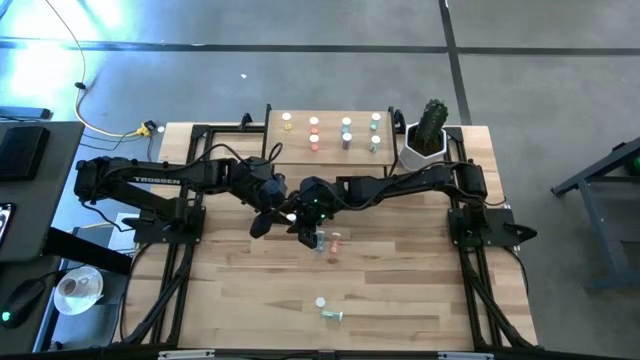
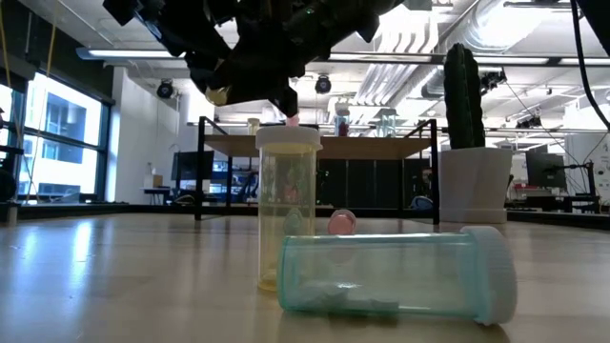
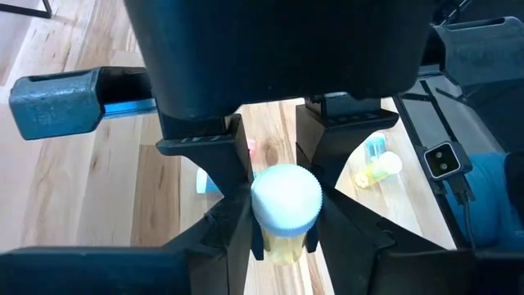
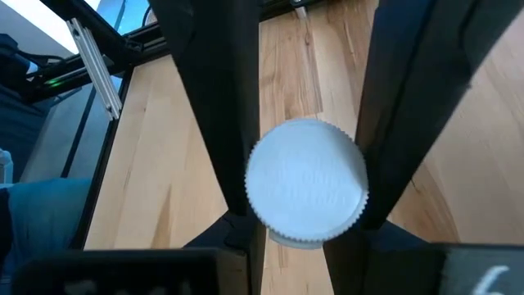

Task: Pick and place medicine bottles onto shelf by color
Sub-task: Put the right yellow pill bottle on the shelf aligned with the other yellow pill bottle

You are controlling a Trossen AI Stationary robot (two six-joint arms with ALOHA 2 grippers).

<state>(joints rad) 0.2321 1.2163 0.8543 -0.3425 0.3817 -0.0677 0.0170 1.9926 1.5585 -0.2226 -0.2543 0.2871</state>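
High view: bottles (image 1: 325, 241) mid-table (edges far)

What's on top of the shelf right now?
The shelf carries seven white-capped bottles in four columns: one in the leftmost, two in each of the others. Most body colours show below the caps; two look pink.

The tabletop (image 1: 400, 290) is pale, smooth wood with visible grain. The bottles (image 2: 396, 274) are glossy translucent plastic; their white caps (image 4: 307, 182) are ribbed and matt.

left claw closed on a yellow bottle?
Yes: in the left wrist view the left claw grips the yellow bottle on both sides of its white cap.
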